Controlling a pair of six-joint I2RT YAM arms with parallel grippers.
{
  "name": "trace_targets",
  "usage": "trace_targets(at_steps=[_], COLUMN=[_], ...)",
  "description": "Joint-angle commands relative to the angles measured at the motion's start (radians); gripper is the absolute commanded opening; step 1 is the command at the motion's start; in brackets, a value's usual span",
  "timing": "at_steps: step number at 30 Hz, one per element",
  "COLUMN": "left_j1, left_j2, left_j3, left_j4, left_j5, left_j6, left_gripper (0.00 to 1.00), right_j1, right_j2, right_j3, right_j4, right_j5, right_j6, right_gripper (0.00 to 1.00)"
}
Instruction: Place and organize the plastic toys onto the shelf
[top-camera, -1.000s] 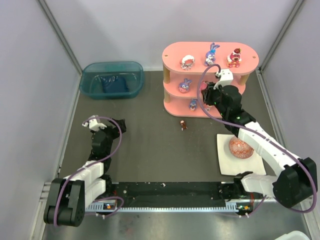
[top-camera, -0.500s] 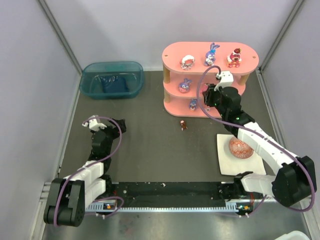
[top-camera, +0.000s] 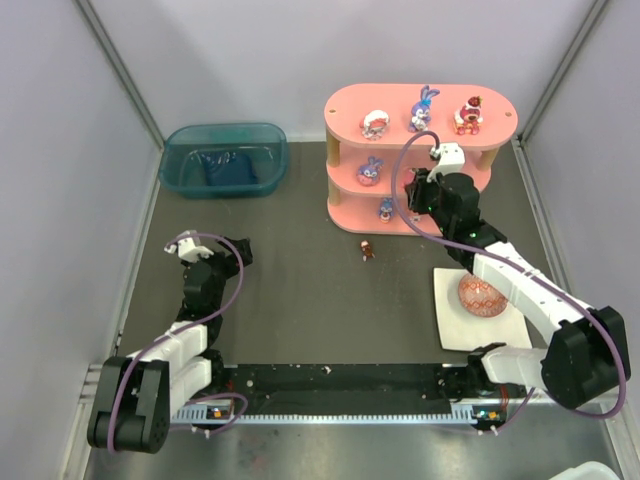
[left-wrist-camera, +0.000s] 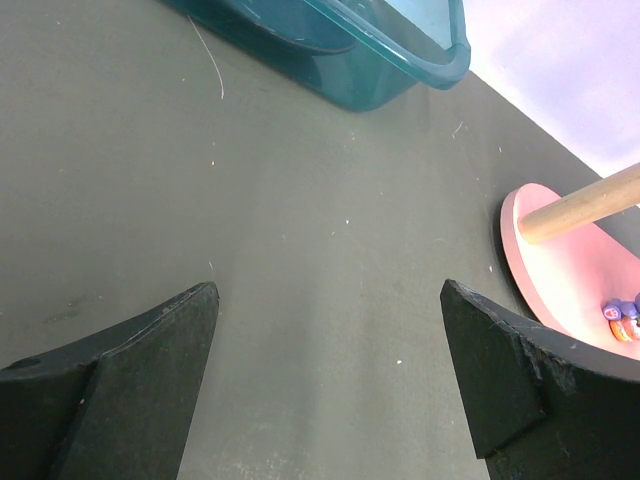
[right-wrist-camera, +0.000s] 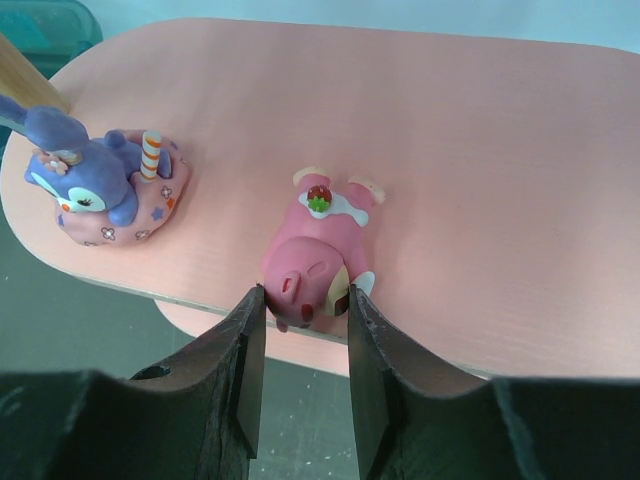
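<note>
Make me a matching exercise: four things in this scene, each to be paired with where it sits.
Things:
1. long-eared bunny
2. patterned egg
3. pink figurine
4. tiny dark-red figurine

Places:
A. on the white mat
B. on the table, in front of the shelf
C. on the shelf's top board
D. on the middle board, in the jaws of the right gripper

Pairs: 1-C, 2-A, 3-D, 4-B

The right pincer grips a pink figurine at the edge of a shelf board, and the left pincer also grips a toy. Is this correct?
Not quite. The left pincer is open and holds nothing, as the left wrist view shows. The right pincer does grip the pink figurine at the edge of a shelf board.
</note>
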Motion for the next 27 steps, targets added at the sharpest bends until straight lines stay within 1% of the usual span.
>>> trace_targets(at_steps=[1,12,20,27], left_j1=[0.003,0.003,0.003,0.003], left_j2=[-0.004,-0.004,-0.007,-0.01], left_j3=[0.007,0.007,0.009,0.007], left_j4=[0.051,0.051,0.051,0.049], left_j5=[0.002,0.0,0.003,0.003], left_j6=[0.005,0.005,0.005,0.006], left_gripper=[0.98,0.98,0.98,0.98], right_j1=[-0.018,-0.026,-0.035,-0.038], right_j2=[0.002,0.022,0.035,0.049], right_j3=[0.004,0.014,0.013,0.016], right_j4=[0.073,0.077,0.08,0.082], right_j5=[-0.008,-0.031,-0.049,-0.062], right_j6=[0.001,0.001,0.002,0.01], right_gripper=[0.0,0.04,0.1,0.11])
